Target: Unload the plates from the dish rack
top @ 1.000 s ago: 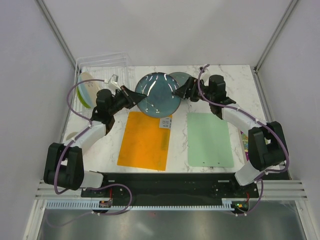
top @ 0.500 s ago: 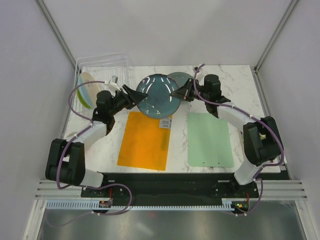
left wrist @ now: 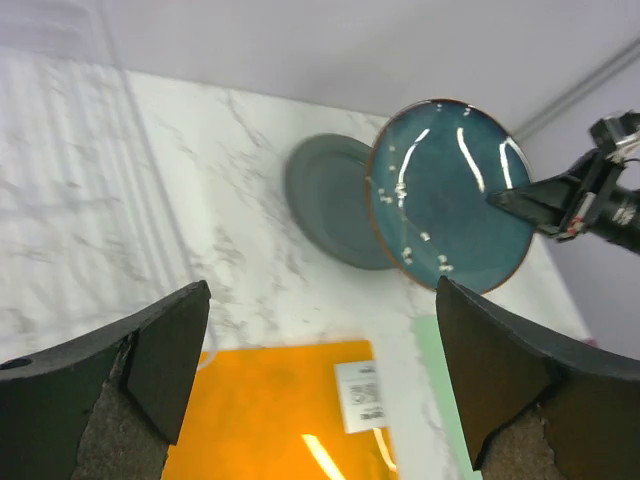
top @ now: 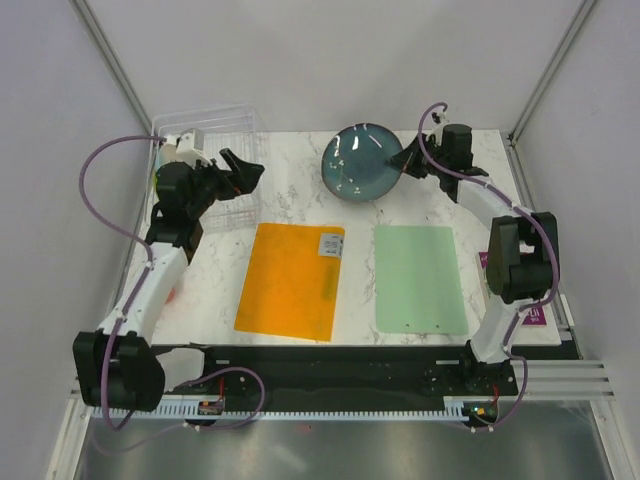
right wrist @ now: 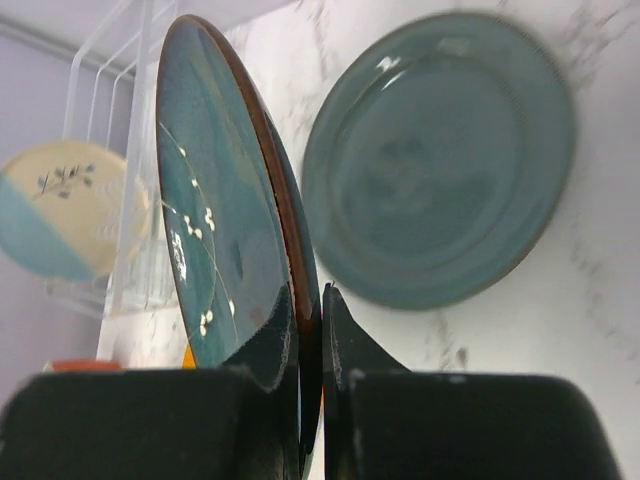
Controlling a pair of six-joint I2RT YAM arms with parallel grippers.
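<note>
Plate (top: 362,165) on edge, facing left; right gripper (right wrist: 308,320) clamps rim; left gripper (left wrist: 320,290) spread.

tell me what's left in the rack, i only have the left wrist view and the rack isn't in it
observer: the right wrist view shows one cream and pale blue plate standing in the dish rack.
operator: is the right claw really gripping that blue plate
observer: yes, the right claw is shut on the rim of the dark blue plate, which it holds on edge.
operator: where's my own claw
observer: from above, the left claw is open over the rack's side toward the table's middle.
</note>
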